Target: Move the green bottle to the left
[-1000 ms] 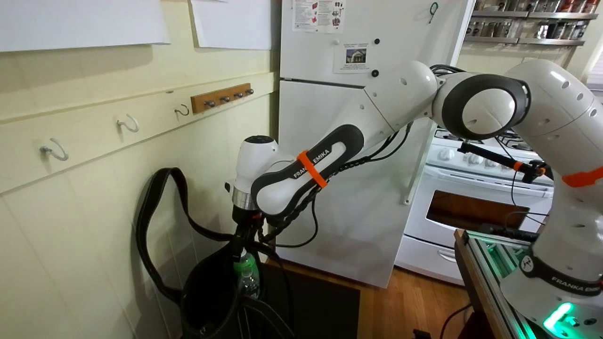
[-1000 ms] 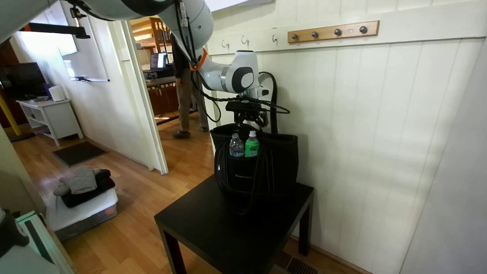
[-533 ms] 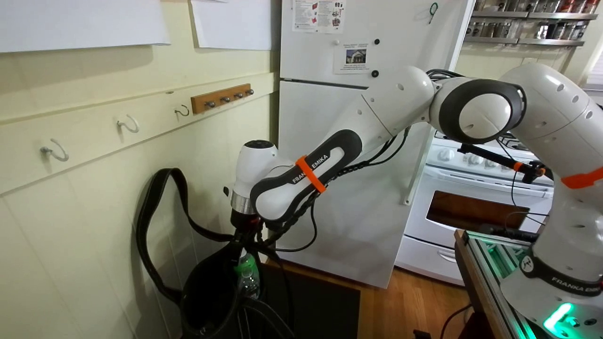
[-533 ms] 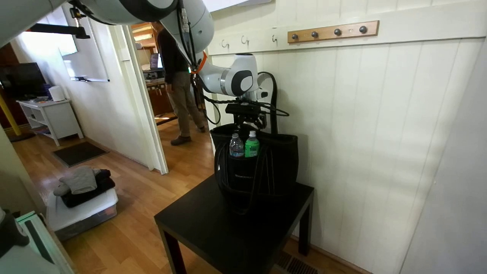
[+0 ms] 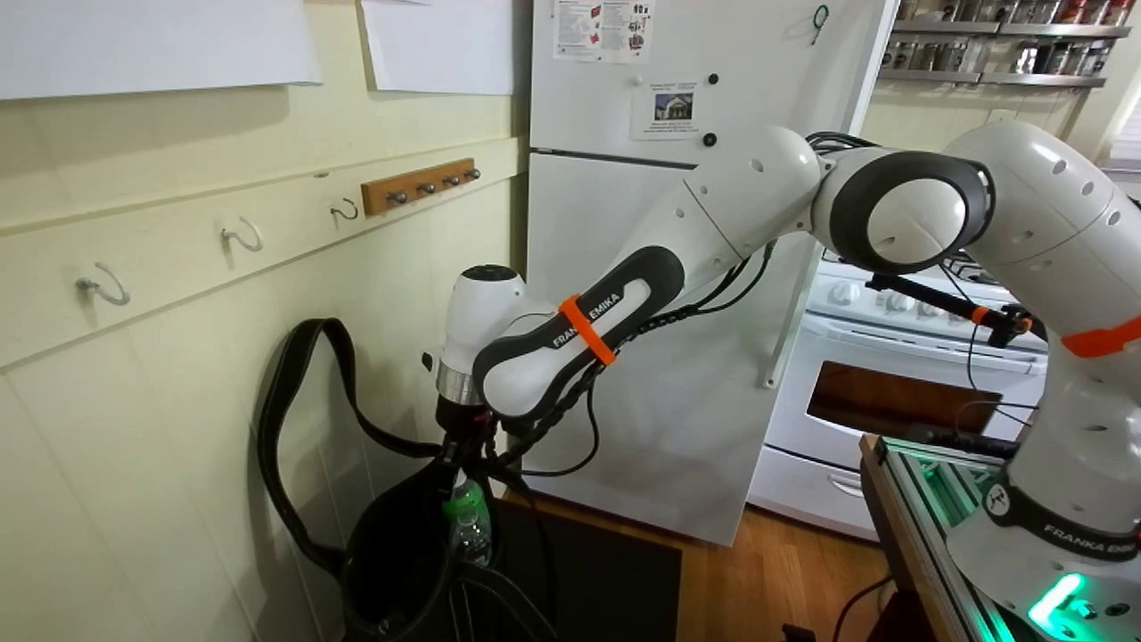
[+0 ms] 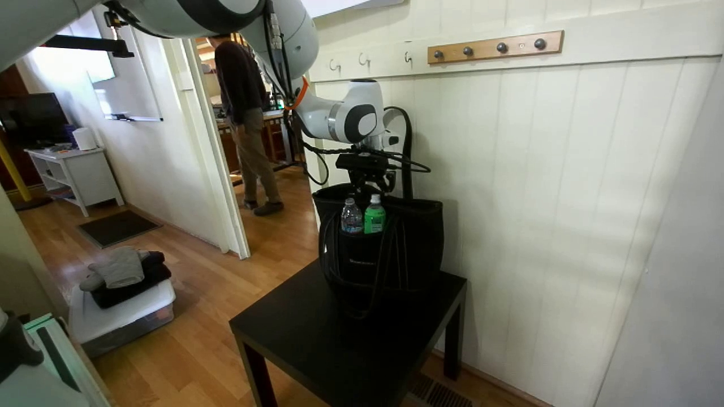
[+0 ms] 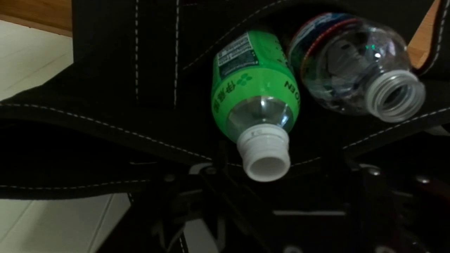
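Wrist view, green bottle (image 7: pixel 256 84) in bag pocket (image 7: pixel 205 26), beside clear bottle (image 7: pixel 351 66); jaws apart

Black strapped bag (image 6: pixel 418 249) up on the dark table (image 6: pixel 322 333), and there's a clear bottle (image 6: pixel 351 219) standing in its outer pocket (image 6: pixel 359 249) (blue-and-red label (image 7: pixel 325 30), says the wrist view)! Past the door frame (image 6: pixel 209 141), a person (image 6: pixel 240 85); heaped clothes (image 6: pixel 121 271) top a lidded bin (image 6: pixel 113 321); fridge (image 5: pixel 677 392) beside stove (image 5: pixel 900 401).
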Action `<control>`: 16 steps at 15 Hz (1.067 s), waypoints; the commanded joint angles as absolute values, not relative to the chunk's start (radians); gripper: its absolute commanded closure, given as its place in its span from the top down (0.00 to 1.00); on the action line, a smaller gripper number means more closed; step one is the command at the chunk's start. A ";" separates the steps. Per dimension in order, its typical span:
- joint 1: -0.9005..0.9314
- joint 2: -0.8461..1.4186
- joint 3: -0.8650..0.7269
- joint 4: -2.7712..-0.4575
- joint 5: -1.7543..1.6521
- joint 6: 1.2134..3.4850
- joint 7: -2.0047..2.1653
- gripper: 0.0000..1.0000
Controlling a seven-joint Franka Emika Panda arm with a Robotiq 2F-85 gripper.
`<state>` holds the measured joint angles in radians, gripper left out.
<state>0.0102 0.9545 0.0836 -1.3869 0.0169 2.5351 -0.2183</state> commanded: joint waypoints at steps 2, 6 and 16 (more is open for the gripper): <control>0.022 0.958 0.066 -1.395 -0.007 2.559 -0.191 0.38; 0.026 0.950 0.053 -1.405 -0.010 2.562 -0.178 0.12; 0.028 0.838 0.034 -1.521 -0.004 2.616 -0.110 0.12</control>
